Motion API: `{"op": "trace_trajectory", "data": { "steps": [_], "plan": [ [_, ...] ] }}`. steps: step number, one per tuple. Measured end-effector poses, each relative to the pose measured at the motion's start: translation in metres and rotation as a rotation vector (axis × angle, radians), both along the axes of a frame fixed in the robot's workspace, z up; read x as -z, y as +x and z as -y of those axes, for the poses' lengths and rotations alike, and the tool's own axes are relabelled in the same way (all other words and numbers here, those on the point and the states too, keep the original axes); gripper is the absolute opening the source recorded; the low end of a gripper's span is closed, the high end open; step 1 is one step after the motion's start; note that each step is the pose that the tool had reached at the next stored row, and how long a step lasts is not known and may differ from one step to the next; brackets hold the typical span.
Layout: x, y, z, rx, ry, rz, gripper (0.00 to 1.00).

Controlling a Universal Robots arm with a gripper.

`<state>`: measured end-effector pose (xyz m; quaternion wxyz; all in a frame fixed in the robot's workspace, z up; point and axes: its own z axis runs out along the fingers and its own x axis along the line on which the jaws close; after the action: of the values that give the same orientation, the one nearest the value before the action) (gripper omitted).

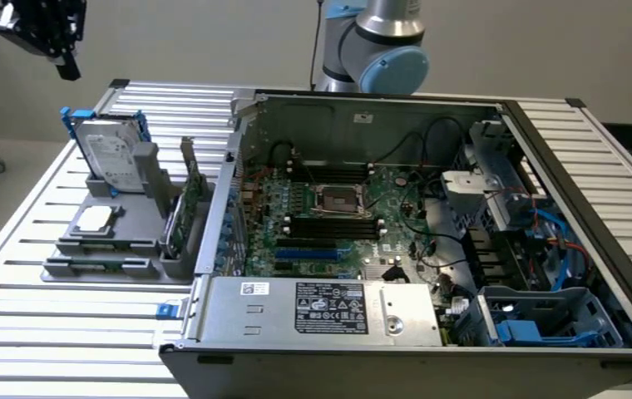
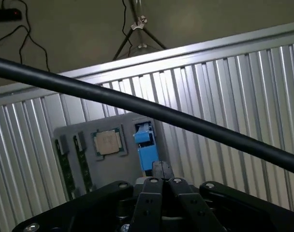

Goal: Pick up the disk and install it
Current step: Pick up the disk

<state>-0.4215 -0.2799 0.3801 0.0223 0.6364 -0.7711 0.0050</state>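
Black gripper (image 1: 67, 69), clenched on nothing, hangs high at the exterior view's left, over the disk (image 1: 111, 154), which stands upright in a grey holder (image 1: 130, 244) on the table (image 1: 61, 326). The open computer case (image 1: 372, 112) lies right of it.

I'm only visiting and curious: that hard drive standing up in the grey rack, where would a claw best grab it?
Probably its top end, from straight above. The hard drive stands upright in the grey rack, its foot sunk in a slot, so the upper part with the blue carrier frame is free; pinch across the two flat faces.
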Motion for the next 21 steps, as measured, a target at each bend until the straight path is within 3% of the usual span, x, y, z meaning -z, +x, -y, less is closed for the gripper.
{"op": "trace_trajectory", "data": {
  "steps": [19,21],
  "plan": [
    [0.0012,-0.0002,0.0000,-0.345,-0.0012,-0.0001,0.11],
    [0.0012,-0.0003,0.0000,-0.355,-0.0022,-0.0002,0.11]
  ]
}}
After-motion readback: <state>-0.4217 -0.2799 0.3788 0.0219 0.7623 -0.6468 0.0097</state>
